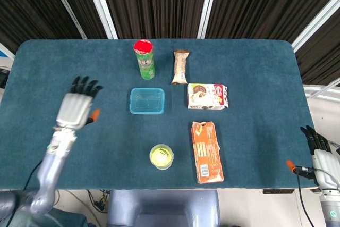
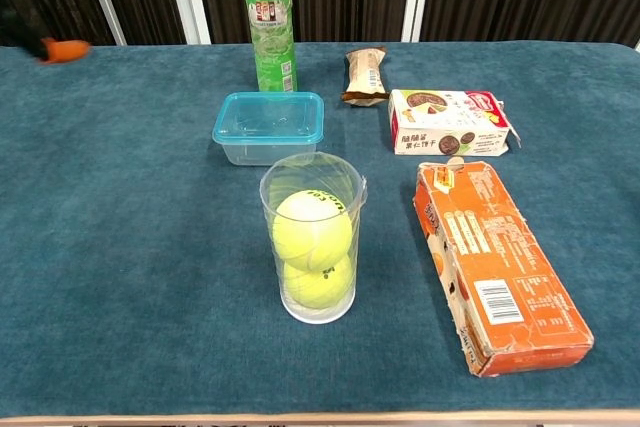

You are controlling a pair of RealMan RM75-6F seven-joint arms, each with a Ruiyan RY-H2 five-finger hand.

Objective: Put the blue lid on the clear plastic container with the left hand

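My left hand point(image 1: 75, 111) hovers over the table's left side, fingers spread, empty; my right hand point(image 1: 320, 158) hangs beyond the right edge.

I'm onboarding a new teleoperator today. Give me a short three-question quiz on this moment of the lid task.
1. True or false: the blue lid sits on the clear plastic container.
2. What does the clear cup hold? A) tennis balls B) crisps C) nothing
3. Fill in: the left robot hand hovers with fingers spread, holding ____.

Key: 1 true. 2 A. 3 nothing. The right robot hand waits off the table's edge, beyond the orange box.
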